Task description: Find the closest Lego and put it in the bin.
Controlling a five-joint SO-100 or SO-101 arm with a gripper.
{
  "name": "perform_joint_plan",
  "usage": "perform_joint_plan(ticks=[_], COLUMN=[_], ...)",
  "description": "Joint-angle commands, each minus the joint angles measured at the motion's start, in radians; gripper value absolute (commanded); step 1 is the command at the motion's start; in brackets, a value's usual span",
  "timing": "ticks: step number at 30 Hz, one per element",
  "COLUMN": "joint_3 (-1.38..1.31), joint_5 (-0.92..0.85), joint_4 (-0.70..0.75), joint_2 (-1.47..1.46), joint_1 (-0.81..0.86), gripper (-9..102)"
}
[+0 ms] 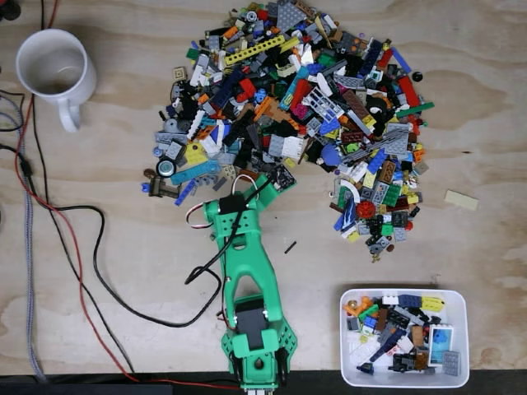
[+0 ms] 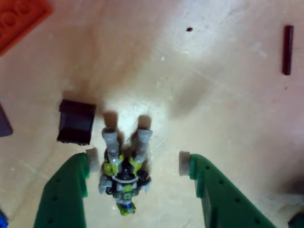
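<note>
In the wrist view my green gripper [image 2: 137,161] is open just above the wooden table. A small Lego figure [image 2: 121,178] with grey legs and a lime-green body lies between the fingers, nearer the left fingertip [image 2: 90,159]. A black Lego piece [image 2: 76,122] sits just beyond that fingertip. In the fixed view the green arm reaches up from the bottom centre, and its gripper [image 1: 270,183] is at the lower edge of the big Lego pile [image 1: 296,107]. The white bin [image 1: 464,337] stands at the bottom right and holds several pieces.
A white mug [image 1: 53,70] stands at the top left of the fixed view. Cables [image 1: 90,247] trail over the table's left side. A thin dark rod [image 1: 290,247] lies right of the arm, and a tan plate [image 1: 461,200] lies apart at the right. An orange plate [image 2: 19,19] shows in the wrist view.
</note>
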Motion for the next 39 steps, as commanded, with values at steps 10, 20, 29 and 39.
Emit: perform_joint_plan(ticks=[10,20,29,39], joint_3=[0.129,0.143,0.132,-0.02], joint_5=[0.067,0.08,0.049,-0.057], joint_4=[-0.13,-0.213,-0.207,-0.071], joint_2=[0.066,-0.003,0.011,0.0], joint_1=[-0.109,-0.144,-0.117,-0.025], gripper=[22,12,4,0])
